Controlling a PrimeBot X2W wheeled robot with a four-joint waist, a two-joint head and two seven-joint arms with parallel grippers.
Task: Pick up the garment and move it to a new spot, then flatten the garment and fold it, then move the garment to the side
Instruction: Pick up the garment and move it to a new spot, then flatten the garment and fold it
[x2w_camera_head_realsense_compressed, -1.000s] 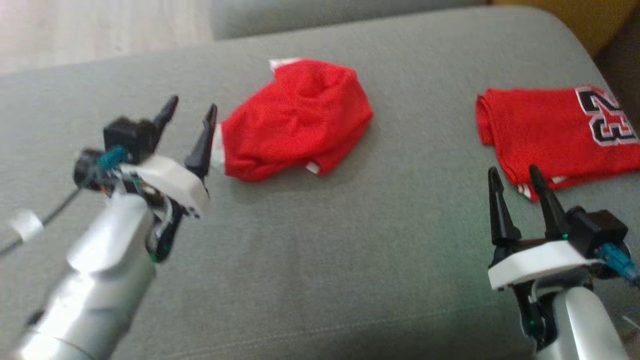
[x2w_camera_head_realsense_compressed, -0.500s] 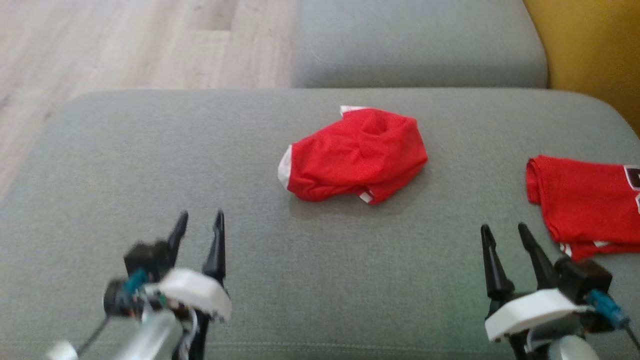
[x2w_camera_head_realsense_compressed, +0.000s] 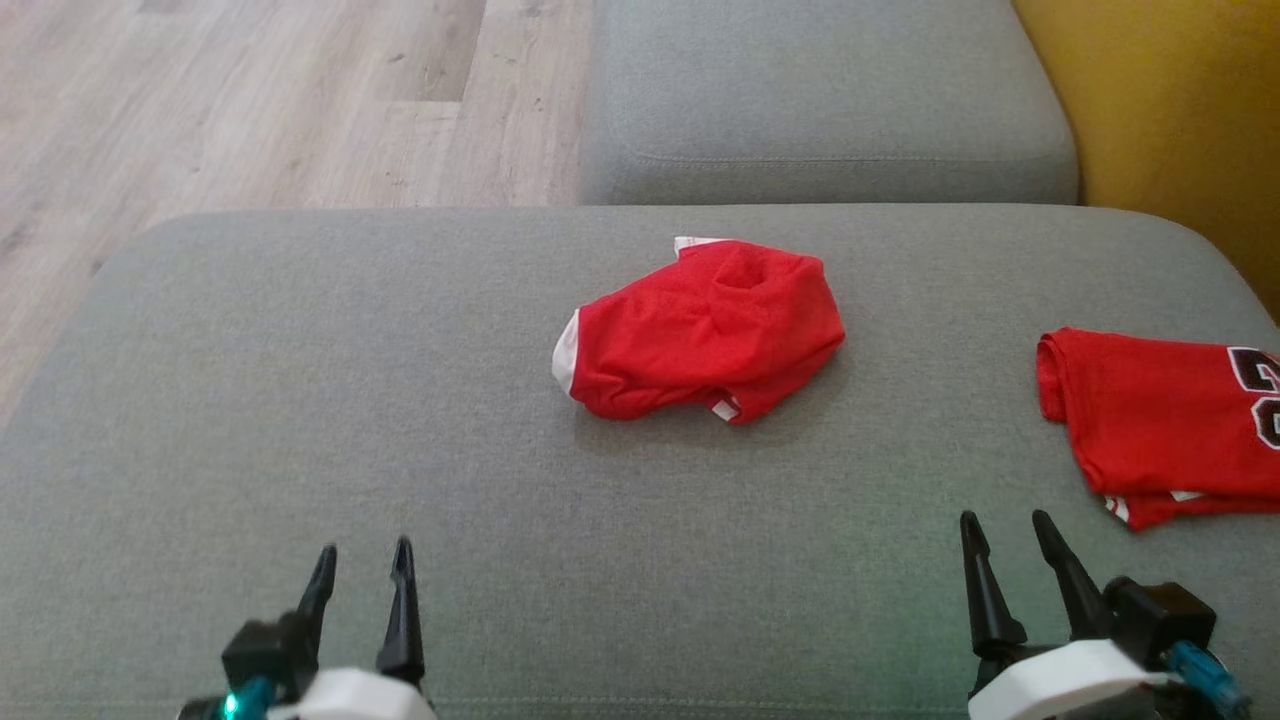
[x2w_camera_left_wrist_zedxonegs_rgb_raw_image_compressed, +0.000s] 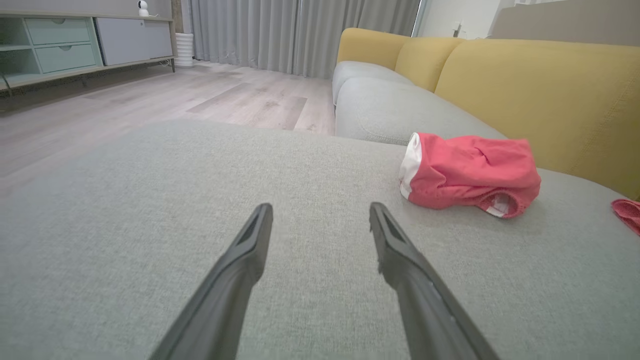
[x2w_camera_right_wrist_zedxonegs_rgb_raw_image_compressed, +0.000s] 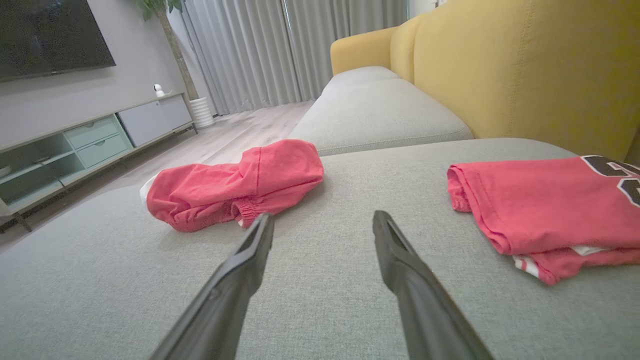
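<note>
A crumpled red garment (x2w_camera_head_realsense_compressed: 700, 330) with white trim lies bunched at the middle of the grey cushion (x2w_camera_head_realsense_compressed: 300, 400); it shows to the right of my fingers in the left wrist view (x2w_camera_left_wrist_zedxonegs_rgb_raw_image_compressed: 467, 175) and to the left in the right wrist view (x2w_camera_right_wrist_zedxonegs_rgb_raw_image_compressed: 235, 187). My left gripper (x2w_camera_head_realsense_compressed: 362, 560) is open at the lower left, well short of the garment, nothing between its fingers (x2w_camera_left_wrist_zedxonegs_rgb_raw_image_compressed: 320, 210). My right gripper (x2w_camera_head_realsense_compressed: 1005, 528) is open at the lower right, empty too (x2w_camera_right_wrist_zedxonegs_rgb_raw_image_compressed: 322, 217).
A folded red jersey (x2w_camera_head_realsense_compressed: 1160, 420) with black numbers lies at the cushion's right edge, near my right gripper (x2w_camera_right_wrist_zedxonegs_rgb_raw_image_compressed: 540, 205). Another grey cushion (x2w_camera_head_realsense_compressed: 820, 100) sits behind, a yellow backrest (x2w_camera_head_realsense_compressed: 1160, 120) at the right, wood floor (x2w_camera_head_realsense_compressed: 250, 100) at the left.
The head camera has tilted and shifted. My left gripper has drawn back from beside the garment to the lower left. The garment lies where it was.
</note>
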